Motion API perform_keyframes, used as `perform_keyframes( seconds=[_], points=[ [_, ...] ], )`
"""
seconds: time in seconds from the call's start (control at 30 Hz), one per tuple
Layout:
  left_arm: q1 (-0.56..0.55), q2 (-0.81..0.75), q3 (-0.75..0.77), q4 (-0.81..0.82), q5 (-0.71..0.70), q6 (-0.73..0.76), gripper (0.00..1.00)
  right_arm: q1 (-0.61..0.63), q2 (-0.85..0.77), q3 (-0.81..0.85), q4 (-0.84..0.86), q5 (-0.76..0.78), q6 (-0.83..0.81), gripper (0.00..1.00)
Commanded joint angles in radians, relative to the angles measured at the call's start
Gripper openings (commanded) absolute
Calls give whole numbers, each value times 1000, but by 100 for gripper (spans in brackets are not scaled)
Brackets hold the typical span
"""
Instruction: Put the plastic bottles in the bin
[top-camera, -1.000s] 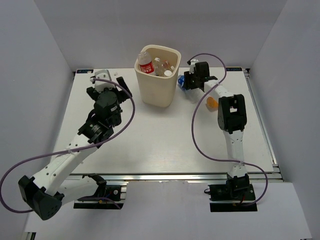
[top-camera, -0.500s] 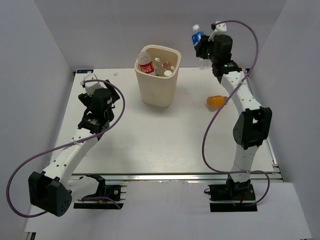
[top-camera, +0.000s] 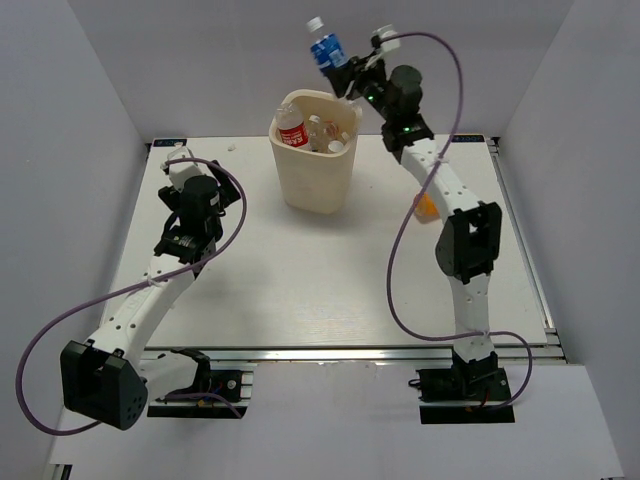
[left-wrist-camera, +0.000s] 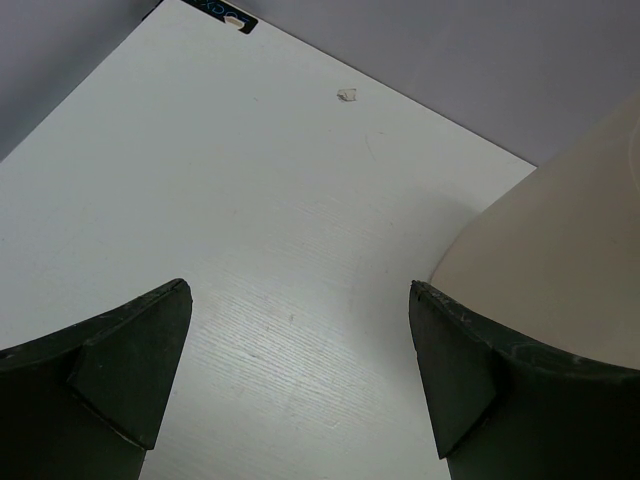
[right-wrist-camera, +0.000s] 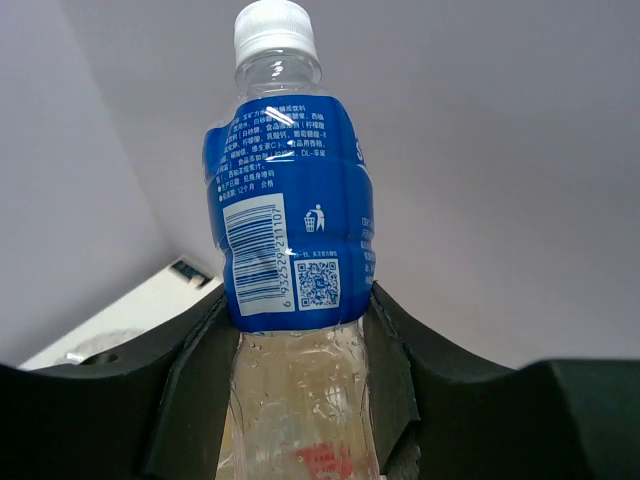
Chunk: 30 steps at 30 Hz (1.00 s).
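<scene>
High above the bin's right rim, my right gripper (top-camera: 348, 72) is shut on a clear bottle with a blue label (top-camera: 326, 48) and a white cap. In the right wrist view this blue-label bottle (right-wrist-camera: 288, 240) stands between the fingers (right-wrist-camera: 395, 370), cap up. The cream bin (top-camera: 316, 150) stands at the back middle of the table and holds several bottles, one with a red label (top-camera: 292, 131). An orange bottle (top-camera: 424, 206) lies on the table to the right, partly behind the right arm. My left gripper (left-wrist-camera: 300, 370) is open over bare table, left of the bin's wall (left-wrist-camera: 560, 260).
A small white scrap (left-wrist-camera: 347, 95) lies on the table near the back edge. Grey walls close in the table on three sides. The left arm (top-camera: 185, 225) reaches along the table's left part.
The right arm lifted the blue-label bottle from the table right of the bin and swung it up and left, above the bin's rim. The left arm drew back to the left.
</scene>
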Motion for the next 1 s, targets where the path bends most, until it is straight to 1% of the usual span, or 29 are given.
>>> perform_keyframes(
  seconds=[0.0, 0.03, 0.07, 0.2, 0.33, 0.43, 0.47, 0.57, 0.6, 0.63, 0.7, 0.73, 0.8, 0.83, 0.93, 0.97],
  points=[
    [17, 2, 4, 9, 38, -8, 98, 65, 38, 34, 155, -64, -46, 26],
    [21, 4, 6, 6, 41, -8, 98, 75, 51, 38, 152, -48, -98, 26],
    [25, 4, 7, 3, 41, -8, 98, 92, 55, 25, 157, -33, -113, 26],
    [31, -10, -2, 9, 51, -8, 98, 94, 50, -69, 235, 15, -116, 26],
    [35, -18, -6, 14, 56, -6, 98, 85, 38, -147, 266, 10, -127, 26],
    [37, -11, -6, 14, 57, -9, 98, 80, 12, -238, 302, 1, -118, 26],
    [37, -10, -6, 12, 61, -11, 98, 80, -8, -303, 316, -10, -120, 27],
    [38, -2, -3, 11, 64, -13, 98, 79, -48, -451, 471, -45, -104, 30],
    [40, 1, -2, 8, 67, -14, 98, 73, -53, -533, 521, -57, -95, 32],
    [40, 2, 0, 6, 68, -14, 98, 68, -53, -560, 596, -73, -78, 35],
    [41, 2, 0, 5, 74, -16, 98, 53, -39, -578, 628, -103, -18, 41],
    [41, 2, 3, 3, 74, -16, 98, 48, -30, -577, 646, -134, 0, 50],
    [41, -1, 4, 0, 77, -17, 98, 42, -11, -566, 648, -152, 22, 56],
    [41, -2, 4, -1, 77, -17, 98, 42, -10, -565, 631, -156, 20, 64],
    [41, -4, 4, -3, 76, -17, 98, 42, -19, -563, 594, -169, -11, 76],
    [41, -2, 4, -4, 76, -17, 98, 42, -31, -565, 580, -168, -21, 77]
  ],
)
